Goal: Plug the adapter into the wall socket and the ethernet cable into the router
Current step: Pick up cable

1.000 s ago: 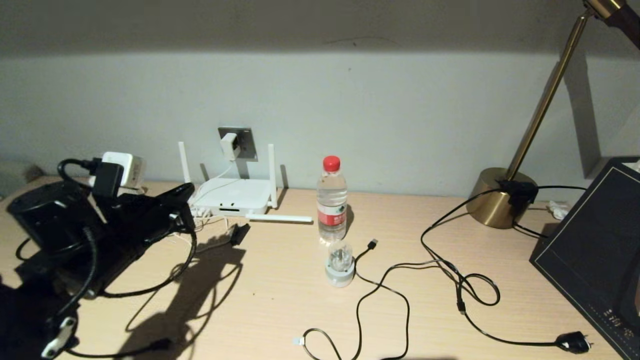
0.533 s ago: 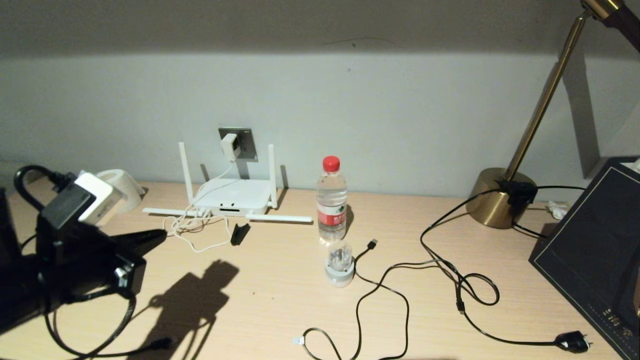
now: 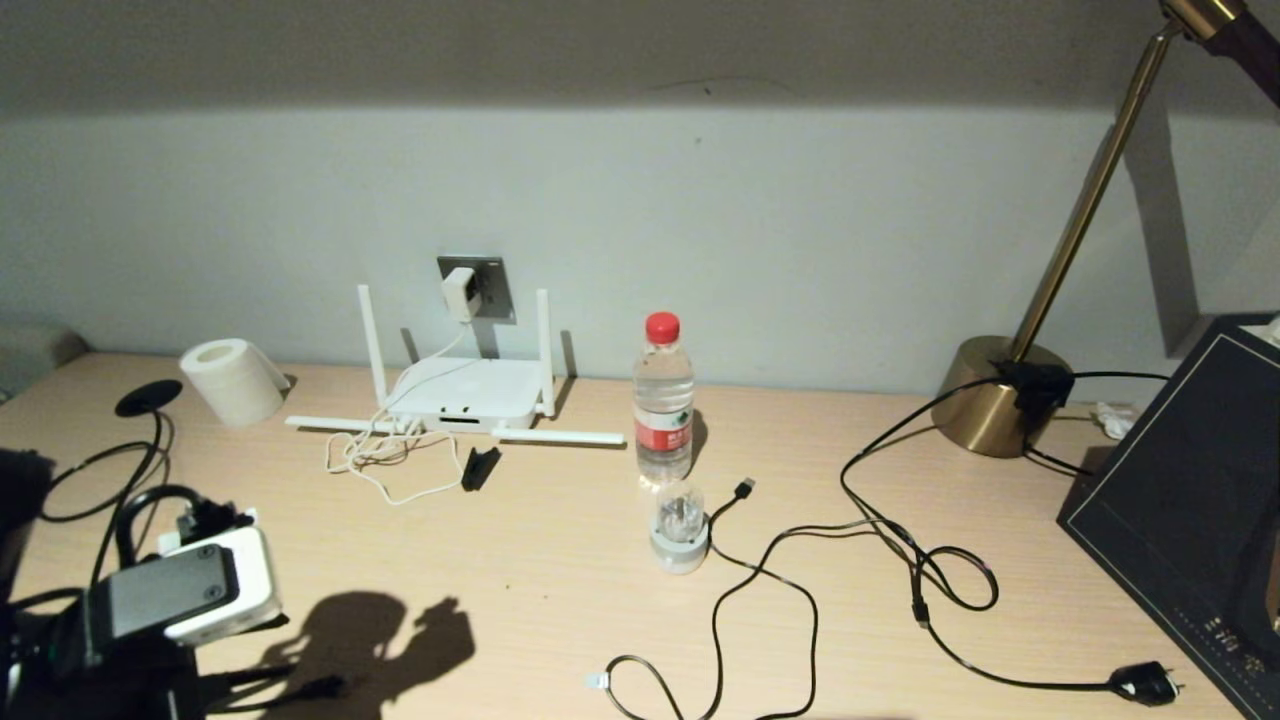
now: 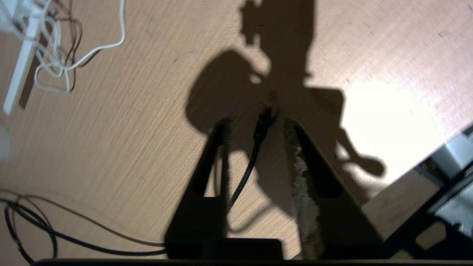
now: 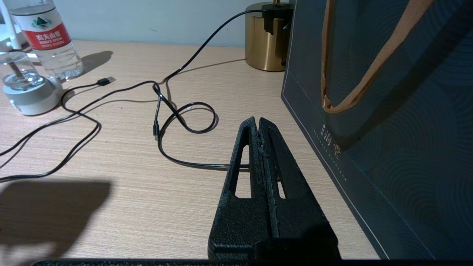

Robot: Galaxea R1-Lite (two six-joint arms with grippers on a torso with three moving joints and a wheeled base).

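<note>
The white adapter (image 3: 459, 292) sits in the grey wall socket (image 3: 492, 287), and its thin white cord hangs down to loops beside the router (image 3: 465, 394). The router lies flat against the wall with two antennas upright and two lying on the desk. My left arm is low at the near left corner of the desk. Its gripper (image 4: 255, 123) is open above the desk. The black ethernet cable (image 4: 244, 173) runs loose between the fingers, touching neither, and its end (image 3: 322, 687) rests on the wood. My right gripper (image 5: 257, 121) is shut on nothing, hovering next to the dark bag.
A water bottle (image 3: 663, 400), a clear-domed gadget (image 3: 680, 532) and a thin USB cable (image 3: 745, 488) stand mid-desk. The brass lamp base (image 3: 995, 395), its black cord and plug (image 3: 1145, 683) and a dark gift bag (image 3: 1190, 480) fill the right. A paper roll (image 3: 232, 380) stands far left.
My left arm has pulled back from the router to the near left corner and dropped low. The router, its cord and the paper roll are now uncovered.
</note>
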